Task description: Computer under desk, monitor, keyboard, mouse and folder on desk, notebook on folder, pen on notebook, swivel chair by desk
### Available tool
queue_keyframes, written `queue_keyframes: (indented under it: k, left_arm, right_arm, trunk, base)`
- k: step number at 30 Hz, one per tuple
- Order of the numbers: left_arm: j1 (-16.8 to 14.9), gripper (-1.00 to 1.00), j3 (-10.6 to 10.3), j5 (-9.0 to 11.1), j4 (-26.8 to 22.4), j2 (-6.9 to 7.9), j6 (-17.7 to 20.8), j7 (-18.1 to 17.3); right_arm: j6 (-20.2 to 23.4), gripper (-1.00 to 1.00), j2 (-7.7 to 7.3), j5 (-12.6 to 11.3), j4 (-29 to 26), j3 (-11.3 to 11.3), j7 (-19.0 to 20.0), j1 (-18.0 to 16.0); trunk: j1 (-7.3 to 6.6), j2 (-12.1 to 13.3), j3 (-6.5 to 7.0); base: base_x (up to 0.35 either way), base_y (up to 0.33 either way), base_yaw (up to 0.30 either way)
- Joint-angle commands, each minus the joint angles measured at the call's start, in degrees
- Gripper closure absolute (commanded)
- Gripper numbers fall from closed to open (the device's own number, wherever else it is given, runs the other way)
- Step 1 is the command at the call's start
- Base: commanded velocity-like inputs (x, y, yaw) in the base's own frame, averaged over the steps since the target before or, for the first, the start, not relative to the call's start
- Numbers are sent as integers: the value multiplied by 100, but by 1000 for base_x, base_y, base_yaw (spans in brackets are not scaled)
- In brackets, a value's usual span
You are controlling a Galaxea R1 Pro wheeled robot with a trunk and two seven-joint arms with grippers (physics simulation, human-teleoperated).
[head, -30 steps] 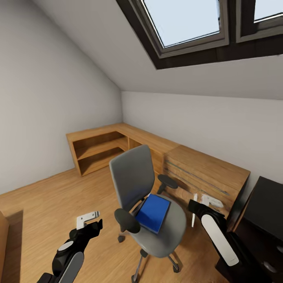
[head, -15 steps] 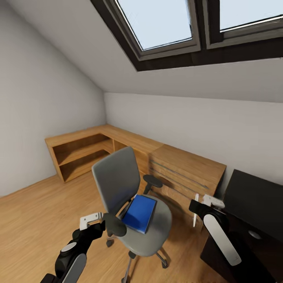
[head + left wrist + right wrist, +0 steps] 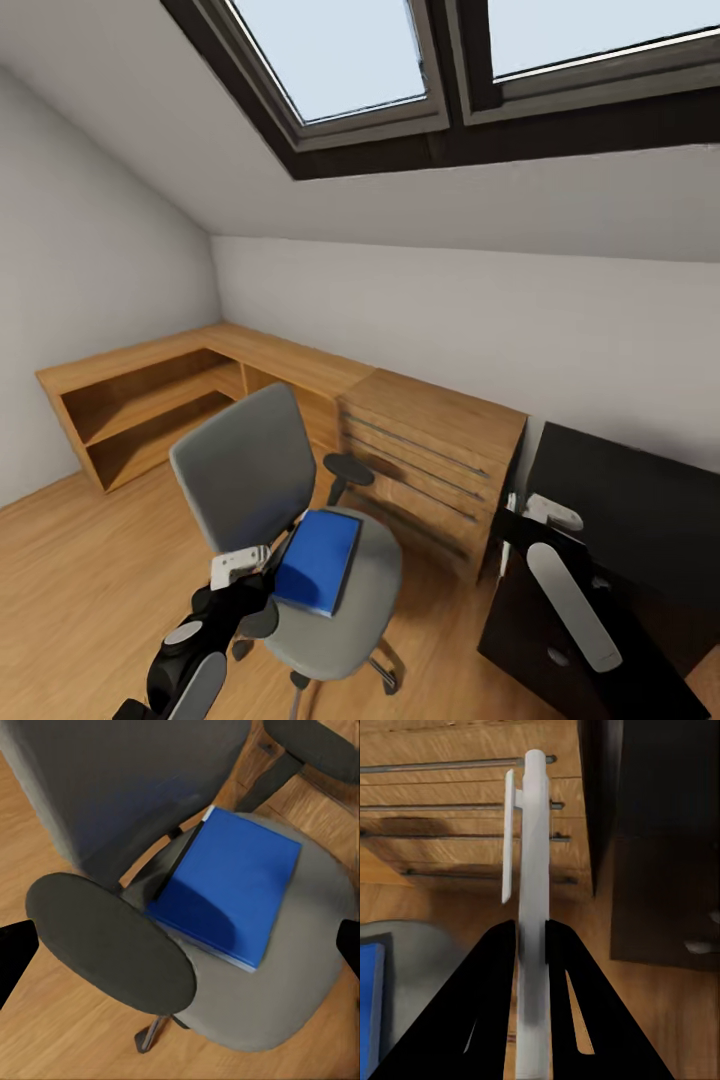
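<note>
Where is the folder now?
In the head view, the folder lies flat on the chair seat, before its backrest, close by the left gripper.

Around you: an attic room with plain grey walls, a sloped ceiling and a dark-framed skylight showing pale sky. Wood floor. Low wooden corner shelf unit, open-fronted; beside it, a wooden drawer chest with metal rail handles.
</note>
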Motion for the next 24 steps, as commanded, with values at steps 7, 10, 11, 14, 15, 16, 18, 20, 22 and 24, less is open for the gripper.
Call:
queue_keyframes:
  k: [7, 10, 11, 14, 15, 16, 18, 20, 22, 24]
  left_arm:
    - [-5, -100, -15, 52, -6, 7, 7, 59]
    - [-5, -100, -15, 48, -6, 7, 2, 59]
    - [-5, -100, -15, 46, -4, 7, 0, 59]
    - [-5, -100, -15, 44, -6, 8, -1, 59]
    - [-5, -100, -15, 44, -6, 8, -1, 59]
    - [-5, -100, -15, 43, -7, 8, -1, 59]
    - [-5, -100, -15, 43, -6, 8, -2, 63]
    - [-5, -100, -15, 43, -7, 8, -3, 67]
    - [-5, -100, -15, 43, -7, 8, -2, 69]
    - [-5, -100, -15, 43, -4, 8, -4, 68]
  right_arm:
    - [12, 100, -5, -40, 5, -17, -48, -8]
    - [12, 100, -5, -40, 6, -17, -48, -8]
    - [12, 100, -5, -40, 6, -17, -48, -8]
    - [12, 100, -5, -40, 10, -17, -48, -8]
    - [12, 100, -5, -40, 11, -17, -48, -8]
    - [12, 100, -5, -38, 12, -17, -48, -8]
    - [12, 100, -5, -36, 21, -17, -48, -8]
    - [16, 100, -5, -33, 26, -17, -48, -8]
    - [17, 100, -4, -29, 44, -14, -46, -8]
    - [5, 100, 2, -21, 147, -10, -37, -8]
  trunk:
    - [4, -6, -8]
    - [4, -6, -8]
    - [4, -6, -8]
    - [4, -6, -8]
    - [4, -6, -8]
    - [4, -6, -8]
    - [4, -6, -8]
    - [4, -6, -8]
    - [4, -6, -8]
    - [4, -6, -8]
  base:
    - [318, -117, -268]
    - [295, -196, -268]
    - [274, -224, -264]
    - [262, -236, -195]
    - [247, -249, -113]
    - [228, -263, -72]
    - [198, -278, -38]
    - [174, -287, -19]
    - [150, -285, -8]
    - [146, -160, -2]
